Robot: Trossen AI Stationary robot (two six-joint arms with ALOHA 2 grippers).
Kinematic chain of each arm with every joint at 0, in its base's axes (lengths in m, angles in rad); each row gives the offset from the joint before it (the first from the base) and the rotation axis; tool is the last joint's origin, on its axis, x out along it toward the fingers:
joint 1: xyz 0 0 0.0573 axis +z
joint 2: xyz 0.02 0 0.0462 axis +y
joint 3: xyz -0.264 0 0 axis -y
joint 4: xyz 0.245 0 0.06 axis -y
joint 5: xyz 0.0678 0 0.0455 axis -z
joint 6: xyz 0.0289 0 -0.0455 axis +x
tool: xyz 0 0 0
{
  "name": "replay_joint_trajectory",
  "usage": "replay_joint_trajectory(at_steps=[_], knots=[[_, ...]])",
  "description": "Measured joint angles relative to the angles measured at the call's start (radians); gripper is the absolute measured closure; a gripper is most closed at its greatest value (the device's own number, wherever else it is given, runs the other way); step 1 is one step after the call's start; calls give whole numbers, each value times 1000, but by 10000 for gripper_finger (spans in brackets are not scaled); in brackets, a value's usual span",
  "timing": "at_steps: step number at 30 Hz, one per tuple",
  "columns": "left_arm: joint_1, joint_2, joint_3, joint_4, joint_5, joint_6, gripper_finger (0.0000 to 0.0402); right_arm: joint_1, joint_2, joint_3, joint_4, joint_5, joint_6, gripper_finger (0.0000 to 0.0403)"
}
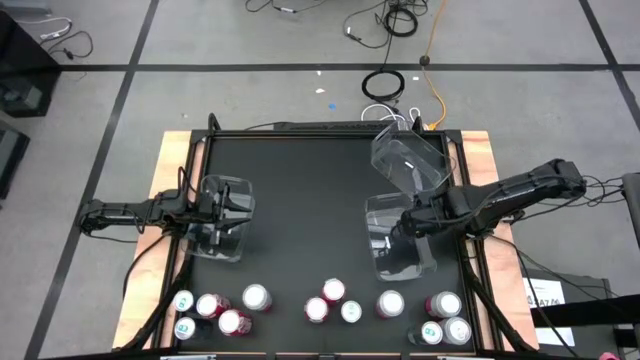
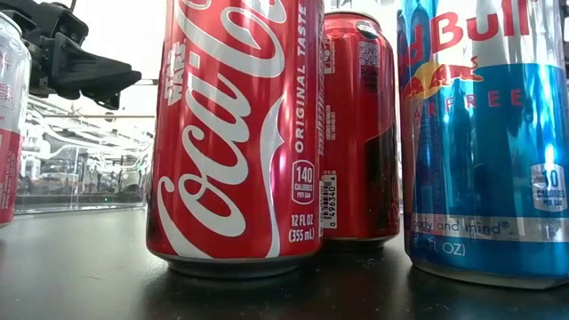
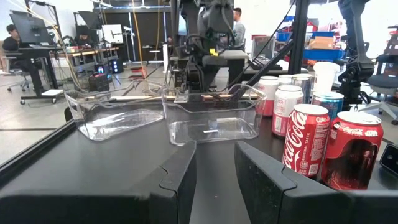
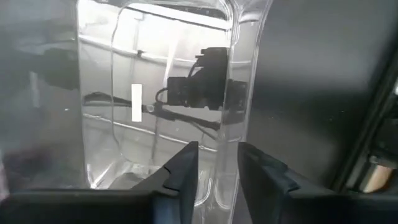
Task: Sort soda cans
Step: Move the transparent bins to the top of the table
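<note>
Backdrop: grey floor with taped lines and loose cables around a black table (image 1: 300,190) – a lab with desks and people seated far off shows past the left wrist.
Left bin: a clear bin (image 1: 222,222) sits at the table's left, empty as far as the high view tells.
Left gripper: the left gripper (image 1: 205,207) hovers at that bin's near edge; its own view shows the fingers (image 3: 177,180) parted by a narrow gap with nothing between them.
Cans: the soda cans (image 1: 318,304) stand unsorted in a loose row along the front edge, well apart from every bin – none is in a bin yet.
Middle bins: a clear bin (image 1: 398,245) lies right of centre, with a tilted bin (image 1: 410,160) just behind it.
Right gripper: the right gripper (image 1: 405,225) hangs over the right-centre bin; its wrist view shows a slim gap between the fingers (image 4: 183,165) and nothing held.
Step in hand: it reads as an idle hover over the bin, judging by the empty jaws.
Doing it well: lift straight up clear of the bin wall before swinging to the can row, then come down centred on one can so its neighbours stay upright.
High view only: the whole layout of cans, bins and both arms.
Low view only: can labels up close – a Coca-Cola can (image 2: 236,133) beside a blue Red Bull can (image 2: 484,133).
Right wrist only: the bin floor (image 4: 161,124) seen through clear plastic.
</note>
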Motion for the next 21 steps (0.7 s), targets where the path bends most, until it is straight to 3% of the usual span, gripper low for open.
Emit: replay_joint_trajectory(at_steps=[7, 10, 14, 21], knots=[[0, 0, 0, 0, 0, 0, 281, 6, 0, -97, 115, 1, 28, 273], [0, 0, 0, 0, 0, 0, 281, 6, 0, -119, 144, 1, 40, 305], [0, 0, 0, 0, 0, 0, 281, 6, 0, -121, 162, 7, 53, 384], [0, 0, 0, 0, 0, 0, 281, 5, 0, -121, 194, 7, 57, 400]])
